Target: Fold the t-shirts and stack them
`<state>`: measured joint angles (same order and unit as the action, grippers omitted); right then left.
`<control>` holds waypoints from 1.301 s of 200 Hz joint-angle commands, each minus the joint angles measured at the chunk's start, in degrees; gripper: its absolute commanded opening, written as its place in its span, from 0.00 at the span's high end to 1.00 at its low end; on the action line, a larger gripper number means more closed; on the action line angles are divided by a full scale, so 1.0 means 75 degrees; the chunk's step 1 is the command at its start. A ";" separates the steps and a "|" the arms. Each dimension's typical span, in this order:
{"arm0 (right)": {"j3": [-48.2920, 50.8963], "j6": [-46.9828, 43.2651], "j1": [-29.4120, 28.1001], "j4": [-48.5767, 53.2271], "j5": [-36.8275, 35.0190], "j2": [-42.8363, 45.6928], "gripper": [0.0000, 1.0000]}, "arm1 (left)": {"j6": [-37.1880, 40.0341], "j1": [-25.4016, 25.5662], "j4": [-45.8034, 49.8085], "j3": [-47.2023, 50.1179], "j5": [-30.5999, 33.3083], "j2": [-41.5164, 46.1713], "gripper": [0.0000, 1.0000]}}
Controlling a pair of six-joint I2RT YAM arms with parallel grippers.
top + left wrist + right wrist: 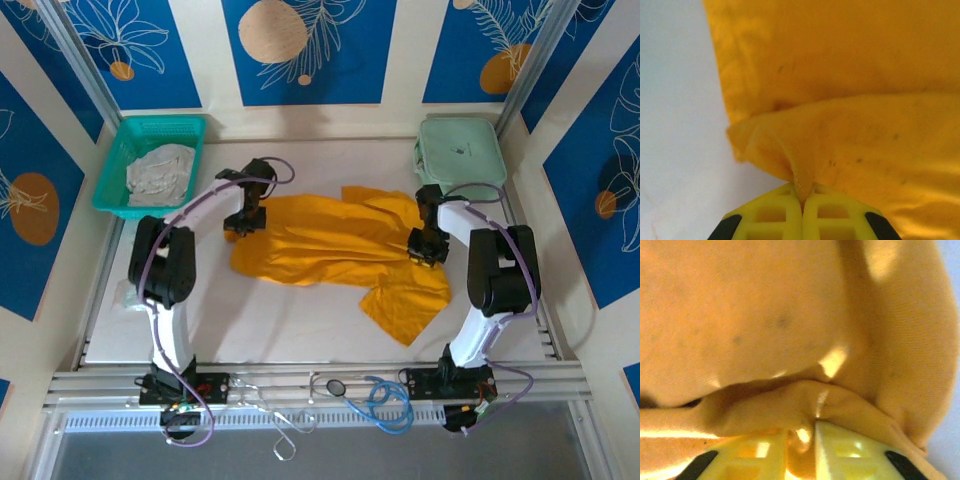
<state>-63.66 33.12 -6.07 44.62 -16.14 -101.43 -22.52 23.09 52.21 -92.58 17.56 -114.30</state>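
While L gripper (801,194) pinches orange t-shirt (320,245), R gripper (800,432) lets go of opp. side.

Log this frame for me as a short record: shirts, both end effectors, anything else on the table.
orange t-shirt: spread out, crumpled, not yet folded
left end effector: shut, pinching the shirt's left edge
right end effector: letting go of a fold at its right side
whitish garment: in the teal basket, far left
mint-green case: far right corner

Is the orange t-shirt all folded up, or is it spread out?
Spread out and rumpled: the orange t-shirt sprawls across the table, the left gripper pinching its cloth and the right gripper letting go of it.
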 commanded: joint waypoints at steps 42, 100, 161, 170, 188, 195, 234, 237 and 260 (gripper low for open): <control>-0.0176 0.0117 -0.0494 0.0672 -0.0408 0.0690 0.62 | 0.0214 -0.0161 0.0454 -0.2945 -0.0018 -0.1925 0.44; -0.0520 0.0148 -0.0709 0.1133 -0.0488 0.1383 0.60 | -0.0062 -0.0149 -0.0105 -0.0849 -0.0122 -0.0008 0.13; -0.0664 0.0236 -0.1023 0.1327 -0.0414 0.1676 0.60 | -0.0434 -0.0477 -0.0646 0.1500 -0.0662 0.1091 0.24; -0.0675 0.0242 -0.1061 0.1368 -0.0437 0.1676 0.60 | -0.0468 -0.0601 -0.0978 0.1726 -0.0977 0.1028 0.26; -0.0665 0.0248 -0.1093 0.1433 -0.0493 0.1728 0.60 | -0.0522 -0.0793 -0.1554 0.2007 -0.1306 0.0779 0.30; -0.0632 0.0259 -0.1090 0.1445 -0.0506 0.1771 0.60 | -0.0520 -0.0854 -0.1703 0.2033 -0.1392 0.0639 0.31; -0.0594 0.0254 -0.1090 0.1529 -0.0589 0.1861 0.64 | -0.0536 -0.1015 -0.2269 0.1962 -0.1677 0.0067 0.49; -0.0594 0.0250 -0.1090 0.1536 -0.0590 0.1863 0.65 | -0.0545 -0.1016 -0.2257 0.1950 -0.1680 0.0063 0.54; -0.0621 0.0248 -0.1086 0.1551 -0.0603 0.1855 0.67 | -0.0649 -0.0994 -0.2125 0.2086 -0.1677 0.0468 0.94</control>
<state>-67.51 34.26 -13.93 54.37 -19.73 -88.71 -26.83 15.86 36.75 -77.52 6.37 -113.10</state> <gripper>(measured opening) 0.337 0.199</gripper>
